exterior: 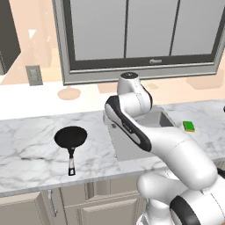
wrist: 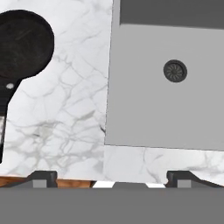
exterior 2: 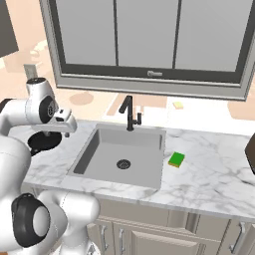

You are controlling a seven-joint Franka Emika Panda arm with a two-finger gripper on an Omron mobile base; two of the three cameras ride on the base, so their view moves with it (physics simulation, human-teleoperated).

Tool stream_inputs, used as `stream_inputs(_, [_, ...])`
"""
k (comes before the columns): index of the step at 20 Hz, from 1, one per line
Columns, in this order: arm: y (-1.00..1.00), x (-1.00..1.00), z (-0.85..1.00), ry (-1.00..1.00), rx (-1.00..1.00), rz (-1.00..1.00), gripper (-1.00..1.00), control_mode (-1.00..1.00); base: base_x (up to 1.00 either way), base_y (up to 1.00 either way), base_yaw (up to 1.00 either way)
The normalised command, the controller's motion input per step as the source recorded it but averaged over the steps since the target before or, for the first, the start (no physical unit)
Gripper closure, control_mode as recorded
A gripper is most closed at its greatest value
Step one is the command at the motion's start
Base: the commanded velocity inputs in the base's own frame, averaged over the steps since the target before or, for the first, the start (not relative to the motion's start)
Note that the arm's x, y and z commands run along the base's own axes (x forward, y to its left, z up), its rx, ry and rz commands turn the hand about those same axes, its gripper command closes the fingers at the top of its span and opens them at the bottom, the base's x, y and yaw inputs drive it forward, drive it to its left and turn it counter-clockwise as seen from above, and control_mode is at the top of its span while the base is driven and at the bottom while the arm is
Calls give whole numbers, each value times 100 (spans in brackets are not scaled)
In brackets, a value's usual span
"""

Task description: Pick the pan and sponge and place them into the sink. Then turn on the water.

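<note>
The black pan (exterior: 70, 137) lies on the white marble counter left of the sink (exterior: 127, 151), its handle (exterior: 71, 163) pointing toward the front edge. The pan (wrist: 22, 48) fills the upper left of the hand view, with the grey sink (wrist: 175, 113) and its drain (wrist: 175, 71) on the right. My gripper (wrist: 113, 178) hovers above the counter strip between them, open, with nothing between its fingers. The green sponge (exterior 2: 176, 159) rests on the counter just right of the sink (exterior 2: 107, 149). The black faucet (exterior 2: 129, 113) stands behind the basin, and no water is in view.
A large window (exterior 2: 144, 40) runs along the wall behind the counter. A wall outlet (exterior: 34, 74) sits at the far left. Cabinet doors (exterior: 101, 206) lie below the counter's front edge. A dark object (exterior 2: 251, 154) pokes in at the right edge.
</note>
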Motion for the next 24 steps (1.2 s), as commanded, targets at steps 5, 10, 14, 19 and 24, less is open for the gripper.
stream_inputs(5, [27, -1, -17, 0, 0, 0, -100, -100, 0, 0, 0])
stream_inputs(10, [23, 0, -17, 0, 0, 0, -100, -100, 0, 0, 0])
stream_inputs(14, [19, 0, -16, 0, 0, 0, -100, -100, 0, 0, 0])
stream_inputs(19, [21, 0, -16, 0, 0, 0, -100, -100, 0, 0, 0])
stream_inputs(24, [23, 0, -17, 0, 0, 0, -100, -100, 0, 0, 0])
